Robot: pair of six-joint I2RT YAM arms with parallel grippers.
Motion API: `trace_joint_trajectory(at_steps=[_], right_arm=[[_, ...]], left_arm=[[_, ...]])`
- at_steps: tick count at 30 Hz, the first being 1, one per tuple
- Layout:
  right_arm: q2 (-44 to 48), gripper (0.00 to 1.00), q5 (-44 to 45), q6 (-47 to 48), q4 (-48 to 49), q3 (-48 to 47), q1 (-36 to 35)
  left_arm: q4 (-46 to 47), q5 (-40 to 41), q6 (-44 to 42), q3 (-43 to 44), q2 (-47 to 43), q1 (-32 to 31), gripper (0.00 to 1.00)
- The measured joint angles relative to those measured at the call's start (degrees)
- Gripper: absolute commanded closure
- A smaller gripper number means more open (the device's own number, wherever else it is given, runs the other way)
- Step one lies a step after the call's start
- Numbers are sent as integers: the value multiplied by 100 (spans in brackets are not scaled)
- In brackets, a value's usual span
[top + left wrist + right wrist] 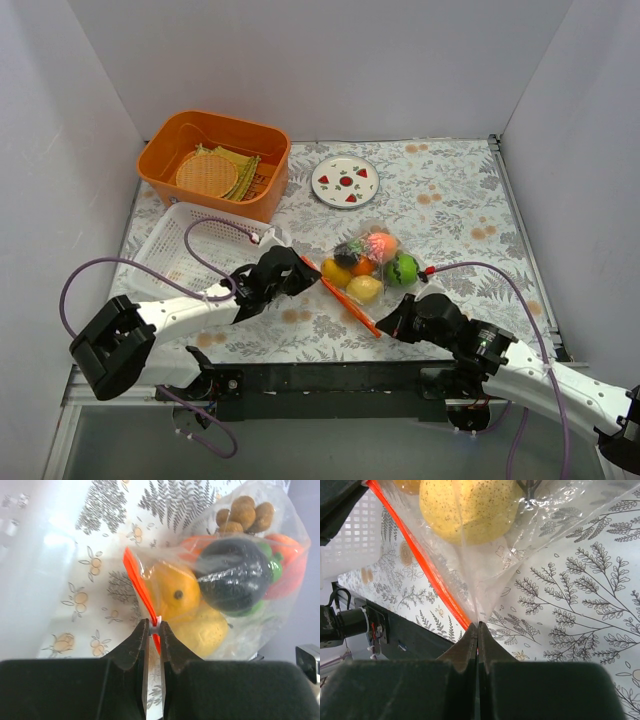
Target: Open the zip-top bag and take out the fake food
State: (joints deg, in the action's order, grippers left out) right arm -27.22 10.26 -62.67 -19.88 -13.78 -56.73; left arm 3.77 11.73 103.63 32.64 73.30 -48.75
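Zip-top bag (378, 262) between left gripper (311, 270), right gripper (384, 325); both pinch zip strip (345, 298).

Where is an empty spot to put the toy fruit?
Bare tablecloth lies between the plate and the right wall. Crowded: the left side, with orange bin and white basket, and the front, where left gripper and right gripper pinch the zip-top bag.

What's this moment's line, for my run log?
left gripper: shut on zip-top bag; right gripper: shut on zip-top bag; fake food: inside

Left hand (155, 625) and right hand (478, 625) both reach low toward each other, jaws pinched together
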Motion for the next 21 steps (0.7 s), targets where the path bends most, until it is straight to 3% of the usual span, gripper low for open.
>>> trace_joint_trajectory(at_steps=[21], right_arm=[[212, 99, 146, 17, -518, -487, -2]], left_arm=[[-601, -85, -772, 535, -61, 850, 94]])
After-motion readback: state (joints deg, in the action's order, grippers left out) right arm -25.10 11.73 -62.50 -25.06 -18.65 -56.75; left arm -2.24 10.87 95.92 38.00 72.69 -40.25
